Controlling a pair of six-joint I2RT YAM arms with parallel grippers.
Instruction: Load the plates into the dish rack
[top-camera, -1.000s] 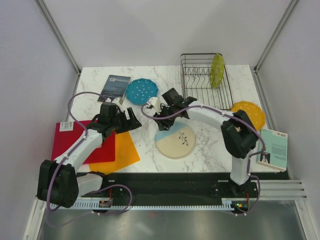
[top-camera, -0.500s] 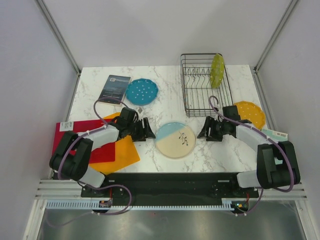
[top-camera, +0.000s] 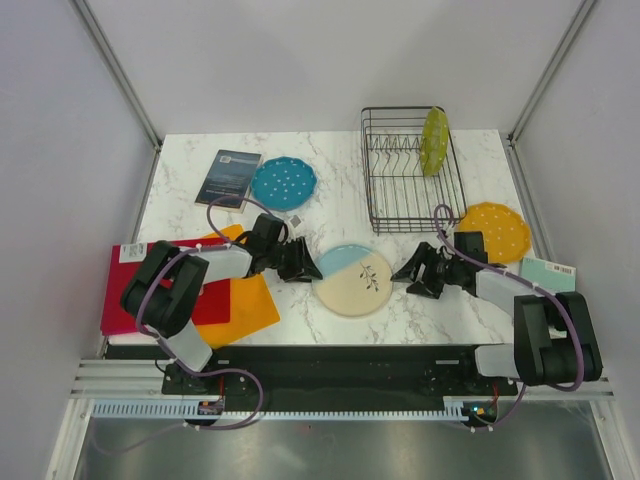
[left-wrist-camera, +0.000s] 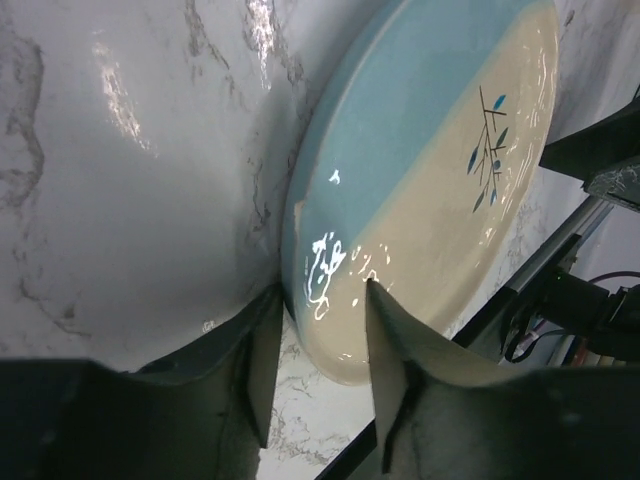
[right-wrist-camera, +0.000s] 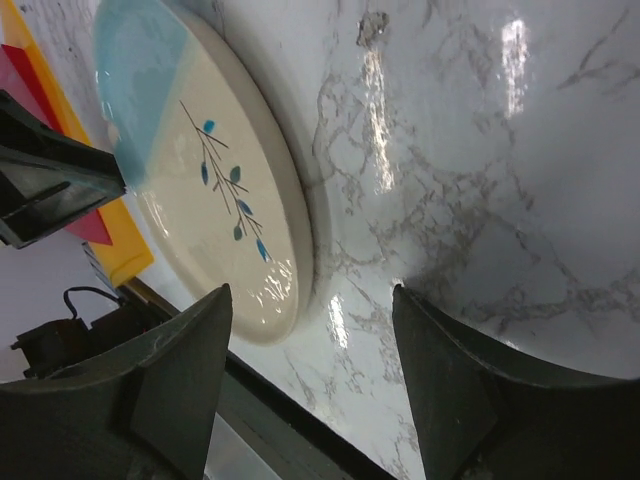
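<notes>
Straddling cream plate (left-wrist-camera: 430, 170) rim — left gripper (left-wrist-camera: 318, 350); contact unclear.

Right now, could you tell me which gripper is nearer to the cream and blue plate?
Left. The left gripper straddles the rim of the cream and blue plate; the right gripper sits open just short of its opposite edge.

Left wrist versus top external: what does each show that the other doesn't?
Only left wrist: the left gripper with fingers astride the rim of the round cream plate with blue segment and leaf sprig; grip unclear. Only top external: the black wire dish rack holding a lime-green dotted plate on edge, plus a teal plate and an orange plate lying flat. Both: that cream plate, right gripper opposite.
</notes>
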